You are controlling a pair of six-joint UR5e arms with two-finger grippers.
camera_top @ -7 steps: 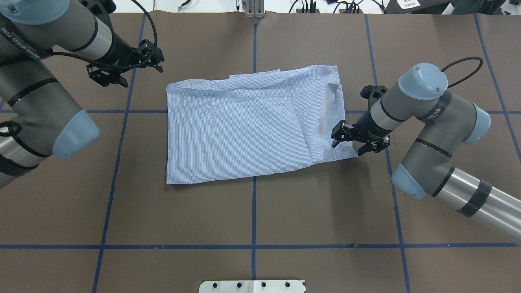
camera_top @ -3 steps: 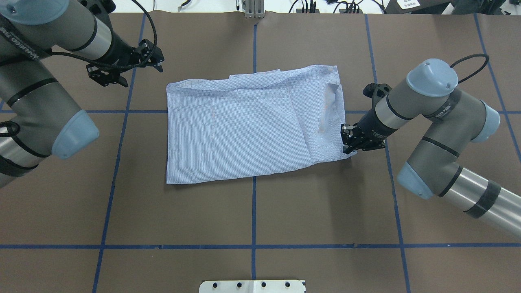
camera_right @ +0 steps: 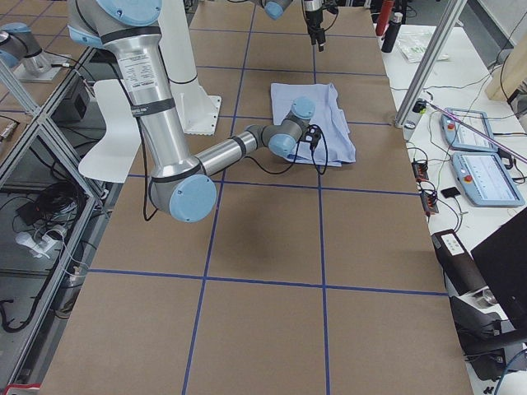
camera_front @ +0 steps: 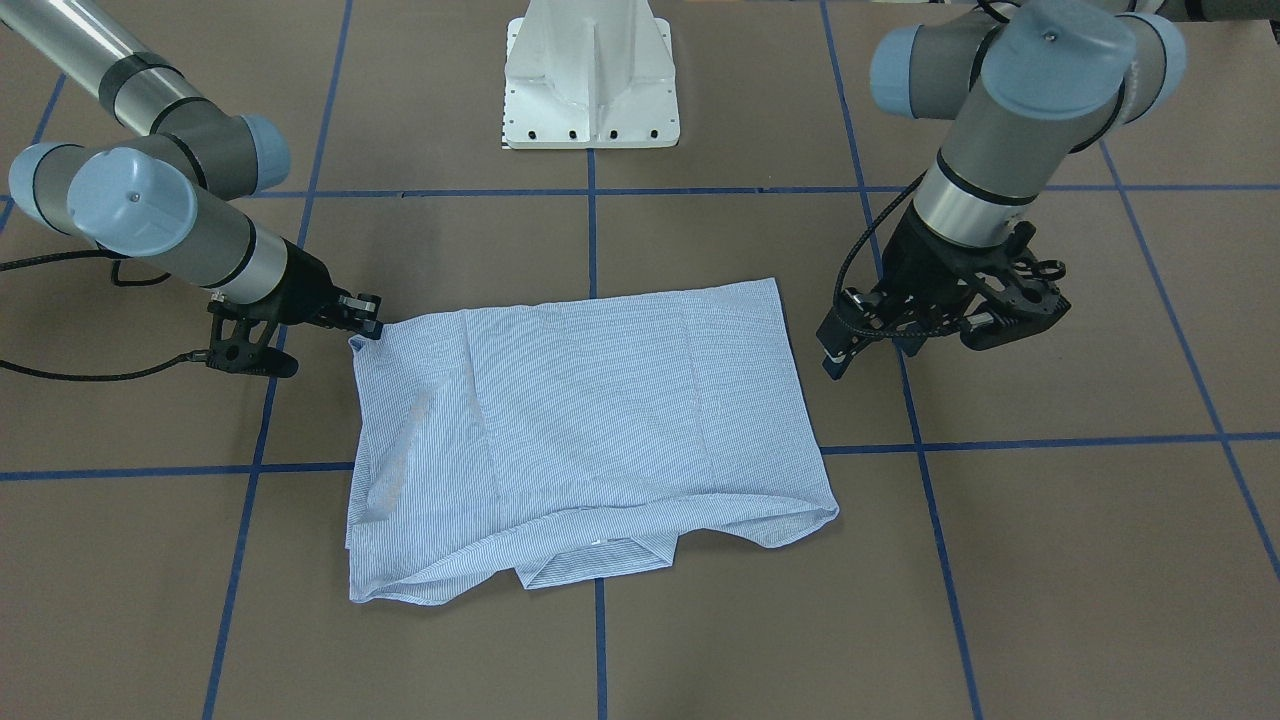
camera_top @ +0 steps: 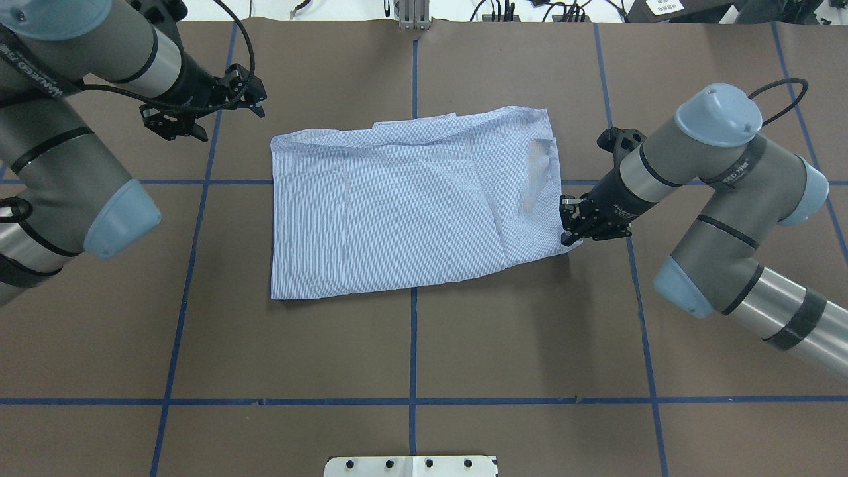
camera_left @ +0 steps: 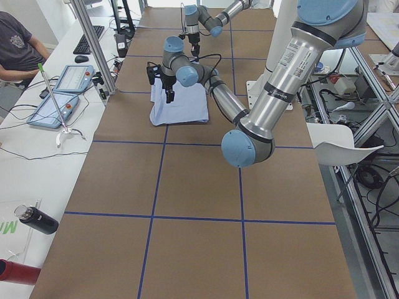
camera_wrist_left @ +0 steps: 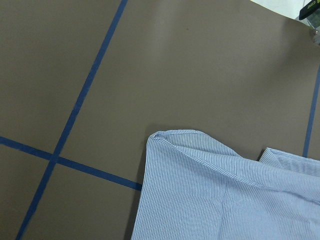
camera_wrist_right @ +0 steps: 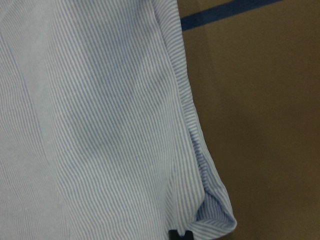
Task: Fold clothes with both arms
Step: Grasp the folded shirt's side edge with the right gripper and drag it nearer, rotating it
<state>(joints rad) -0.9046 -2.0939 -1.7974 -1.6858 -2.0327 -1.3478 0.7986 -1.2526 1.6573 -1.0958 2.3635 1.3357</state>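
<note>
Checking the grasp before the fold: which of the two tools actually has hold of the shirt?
The right tool, shut on the near right corner of the shirt; the left tool hangs open, clear of it.

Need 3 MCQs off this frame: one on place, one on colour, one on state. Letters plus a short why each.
1. Where is the right gripper?
A. At the shirt's right corner nearest the robot
B. Over the collar
C. Beside the white pedestal

2. What colour are the tape lines on the table?
A. Red
B. Blue
C. Yellow

3. The left gripper is:
A. Shut on a sleeve
B. Shut on the hem
C. Open, off the shirt

Answers:
1 A: the overhead view shows it closed on that corner.
2 B: the grid on the brown top is blue in every view.
3 C: its fingers stand apart over bare table, beside the cloth.
</note>
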